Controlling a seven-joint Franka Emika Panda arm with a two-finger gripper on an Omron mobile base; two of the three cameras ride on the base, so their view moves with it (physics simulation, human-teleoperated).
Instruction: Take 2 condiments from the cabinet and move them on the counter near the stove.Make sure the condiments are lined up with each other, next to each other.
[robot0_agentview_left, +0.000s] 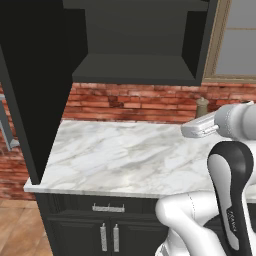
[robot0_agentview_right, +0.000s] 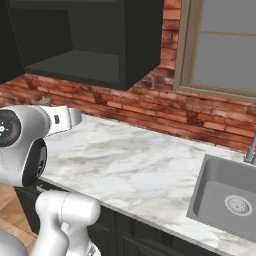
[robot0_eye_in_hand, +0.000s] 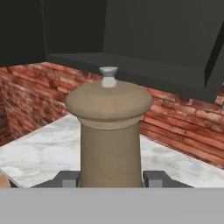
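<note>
Left base view: the white arm (robot0_agentview_left: 227, 165) rises at the lower right, its hand reaching toward the brick wall (robot0_agentview_left: 135, 102). The tan shaker jar (robot0_agentview_left: 202, 106) shows just past the hand, above the right part of the white marble counter (robot0_agentview_left: 115, 155). The black cabinet (robot0_agentview_left: 137, 45) stands open overhead, its door (robot0_agentview_left: 27, 85) swung out at left.

Right base view: the arm's hand points right, over the left end of the counter (robot0_agentview_right: 140, 170). A small part of the shaker jar (robot0_agentview_right: 45, 101) shows just behind the hand, near the brick wall. A steel sink (robot0_agentview_right: 227, 200) lies at right, below a window (robot0_agentview_right: 222, 42).

Hand view: the gripper (robot0_eye_in_hand: 110, 178) pinches the shaker jar (robot0_eye_in_hand: 110, 131) at its lower body, one finger on each side. The jar stands upright, with a grey knob (robot0_eye_in_hand: 108, 77) on its rounded top. The counter and the open cabinet lie behind it.
</note>
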